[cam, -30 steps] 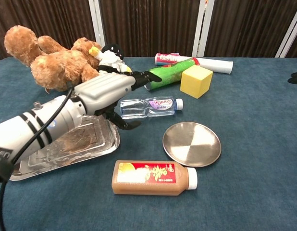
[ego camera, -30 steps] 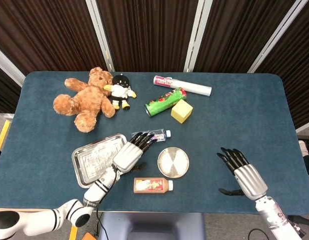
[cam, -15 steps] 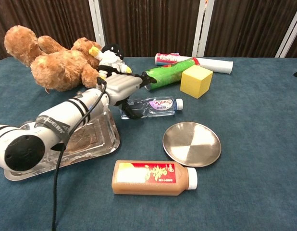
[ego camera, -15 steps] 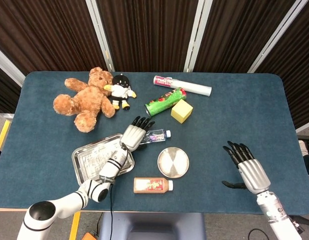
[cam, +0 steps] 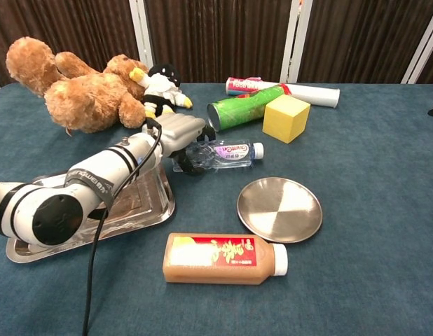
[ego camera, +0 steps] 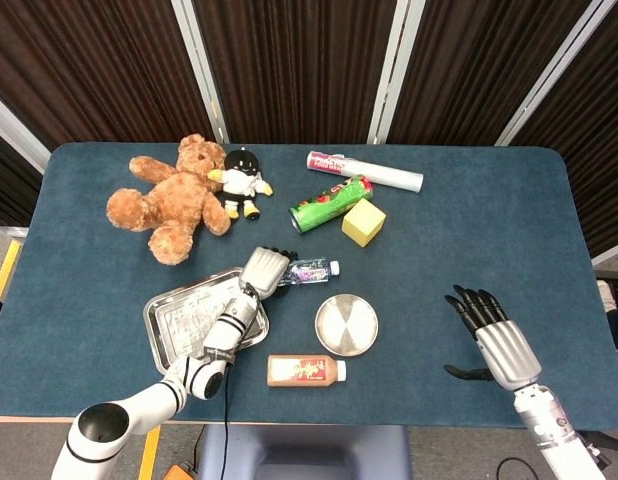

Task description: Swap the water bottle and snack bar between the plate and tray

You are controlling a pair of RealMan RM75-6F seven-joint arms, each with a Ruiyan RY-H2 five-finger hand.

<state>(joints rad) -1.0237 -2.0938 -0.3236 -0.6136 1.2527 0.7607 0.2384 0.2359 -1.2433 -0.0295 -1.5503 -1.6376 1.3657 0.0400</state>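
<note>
The clear water bottle (ego camera: 314,269) (cam: 229,154) lies on its side on the blue table, between the tray and the plate, with its cap to the right. My left hand (ego camera: 266,270) (cam: 177,134) reaches across the tray and grips the bottle's base end, fingers curled around it. The round silver plate (ego camera: 346,324) (cam: 279,208) holds nothing. My forearm partly covers the metal tray (ego camera: 174,325) (cam: 41,241). A brownish patch shows in the tray; I cannot tell whether it is the snack bar. My right hand (ego camera: 494,338) hovers at the front right, fingers spread, holding nothing.
A brown drink bottle (ego camera: 306,370) (cam: 223,257) lies in front of the plate. Behind are a teddy bear (ego camera: 171,198), a penguin doll (ego camera: 242,182), a green can (ego camera: 331,203), a yellow block (ego camera: 363,222) and a white tube (ego camera: 366,172).
My left hand came down from above the bottle, and its outstretched fingers curled around the bottle's base. The right hand drifted slightly away from the front edge.
</note>
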